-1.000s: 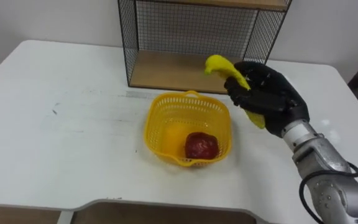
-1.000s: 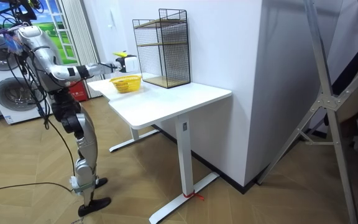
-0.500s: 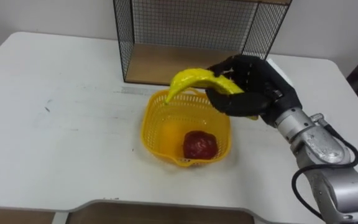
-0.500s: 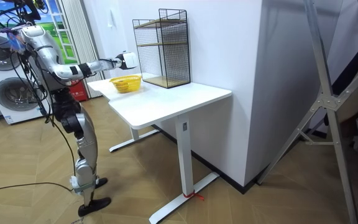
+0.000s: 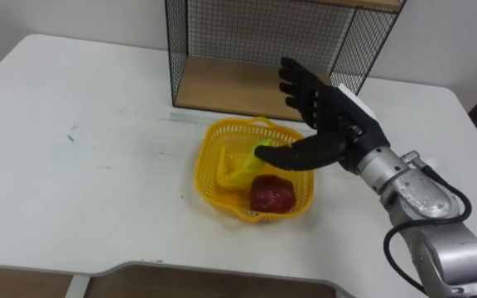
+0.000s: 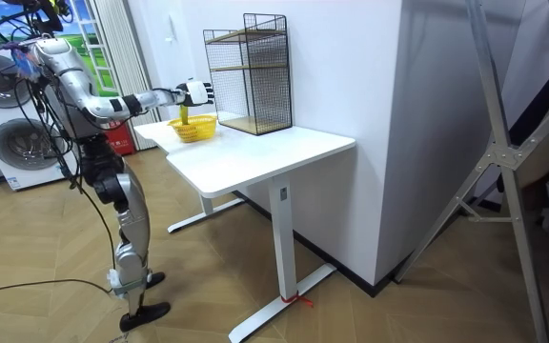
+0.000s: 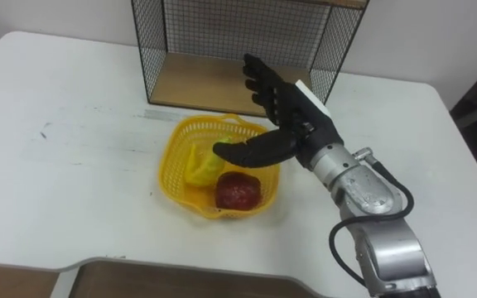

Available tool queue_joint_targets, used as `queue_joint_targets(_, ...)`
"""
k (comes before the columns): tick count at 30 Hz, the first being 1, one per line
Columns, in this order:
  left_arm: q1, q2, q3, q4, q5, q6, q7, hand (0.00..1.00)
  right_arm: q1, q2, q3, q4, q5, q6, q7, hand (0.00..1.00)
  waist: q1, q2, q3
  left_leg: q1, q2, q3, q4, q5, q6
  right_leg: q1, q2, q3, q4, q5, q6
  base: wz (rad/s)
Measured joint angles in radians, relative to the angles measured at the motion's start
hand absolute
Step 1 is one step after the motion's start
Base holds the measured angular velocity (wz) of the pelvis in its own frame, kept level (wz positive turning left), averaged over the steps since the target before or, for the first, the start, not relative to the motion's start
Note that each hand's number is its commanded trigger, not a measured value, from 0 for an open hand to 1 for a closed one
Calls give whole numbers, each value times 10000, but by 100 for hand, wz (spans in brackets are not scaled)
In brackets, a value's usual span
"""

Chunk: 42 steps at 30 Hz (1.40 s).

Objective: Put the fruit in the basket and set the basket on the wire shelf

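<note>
A yellow basket (image 5: 208,165) (image 7: 169,170) stands on the white table (image 5: 81,174) in front of the wire shelf (image 5: 255,50). Inside it lie a red fruit (image 5: 272,194) (image 7: 237,189) and a yellow banana (image 5: 240,168) (image 7: 199,165), which leans against the left wall. My right hand (image 5: 325,116) (image 7: 286,112) hovers over the basket's right rim, fingers spread straight and thumb pointing left, holding nothing. In the room view the robot stands at the table's far end with its right hand (image 6: 194,91) stretched over the basket (image 6: 193,128).
The wire shelf (image 7: 230,41) has a wooden bottom board (image 5: 230,87) just behind the basket and a second board above. The white table's front edge (image 5: 222,277) runs close below the basket. In the room view a washing machine (image 6: 12,143) stands behind the robot.
My right hand has opened and let go of the banana, which has dropped into the basket beside the red fruit. The hand stays above the rim.
</note>
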Motion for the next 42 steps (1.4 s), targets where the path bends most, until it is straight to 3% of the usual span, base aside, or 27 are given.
queue_joint_targets(5,-56,7,-14,9,-49,-4,-4,0,0,1,9,-1,-424,0,98,0,2,86,-35,-111,-12,-59,104,0,0,-13,-5,-36,3,2,-1,4)
queue_joint_targets(16,50,126,27,392,-2109,-113,73,0,278,-46,69,25,221,-3,-663,0,-30,64,-18,-122,-11,-111,159,0,1,8,-18,-116,2,3,-2,1)
queue_joint_targets(19,82,136,567,536,-2814,-330,73,0,411,-34,-358,-19,666,-39,-1117,0,-91,142,24,-159,-14,-153,218,-17,14,-9,-25,-156,-1,4,0,5)
queue_joint_targets(25,477,105,2521,-162,-4445,-591,440,0,1118,-28,-1674,-502,1304,-187,-2377,0,-306,535,-59,-118,-19,-255,215,-14,21,116,-112,-250,-8,15,20,5)
queue_joint_targets(27,521,82,3430,-752,-5194,-705,1437,0,1540,-31,-2231,-597,2019,-385,-3128,0,-298,689,-82,-68,-16,-275,197,-15,20,134,-117,-253,-3,15,21,0)
queue_joint_targets(30,766,64,3972,-2430,-5497,-949,2792,0,2007,-33,-2739,-627,2103,-491,-3887,0,-288,765,-85,-81,-14,-300,72,22,11,82,-112,-151,-20,15,20,-1)
queue_joint_targets(34,929,67,4294,-4514,-5513,-1229,4373,0,2563,-33,-2947,-651,2280,-491,-4592,0,-312,846,-109,-24,-24,-264,60,23,13,58,-111,-132,1,15,21,-5)
queue_joint_targets(36,948,65,4482,-5646,-5513,-1603,5489,0,2896,-24,-3160,-710,2241,-493,-4939,0,-286,900,-148,-4,-29,-210,30,25,18,35,-107,-99,-8,15,21,-8)
queue_joint_targets(42,845,-33,4823,-8536,-5218,-1795,7286,0,3484,38,-3637,-712,2144,-537,-5521,0,-303,848,-184,57,-51,-112,-108,40,17,-36,-35,25,-10,13,23,-6)
